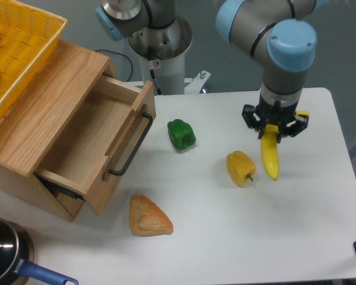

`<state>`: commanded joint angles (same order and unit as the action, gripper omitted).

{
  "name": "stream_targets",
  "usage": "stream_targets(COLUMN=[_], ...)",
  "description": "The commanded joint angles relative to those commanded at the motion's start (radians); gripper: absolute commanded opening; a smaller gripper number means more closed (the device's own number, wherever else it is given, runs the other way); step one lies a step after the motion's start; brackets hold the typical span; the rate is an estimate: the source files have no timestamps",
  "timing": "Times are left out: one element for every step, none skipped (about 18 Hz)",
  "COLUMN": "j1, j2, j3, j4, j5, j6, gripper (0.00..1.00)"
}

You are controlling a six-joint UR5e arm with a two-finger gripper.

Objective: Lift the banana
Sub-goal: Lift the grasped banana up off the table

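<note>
The banana is bright yellow and hangs nearly upright above the white table, its tip pointing down. My gripper is shut on its upper end, at the right side of the table. The banana's top is hidden between the fingers. A blocky yellow bell pepper lies on the table just left of the hanging banana, apart from it.
A green pepper lies near the table's middle. A bread piece sits at the front. A wooden box with an open drawer fills the left, a yellow basket on top. A pot is at the front left corner.
</note>
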<state>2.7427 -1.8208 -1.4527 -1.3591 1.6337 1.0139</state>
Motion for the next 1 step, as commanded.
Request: stream_targets(j1=[0.003], j2=[0.002], j3=[0.0], j4=[0.0], j5=[0.0], j6=[0.0], gripper=[0.12])
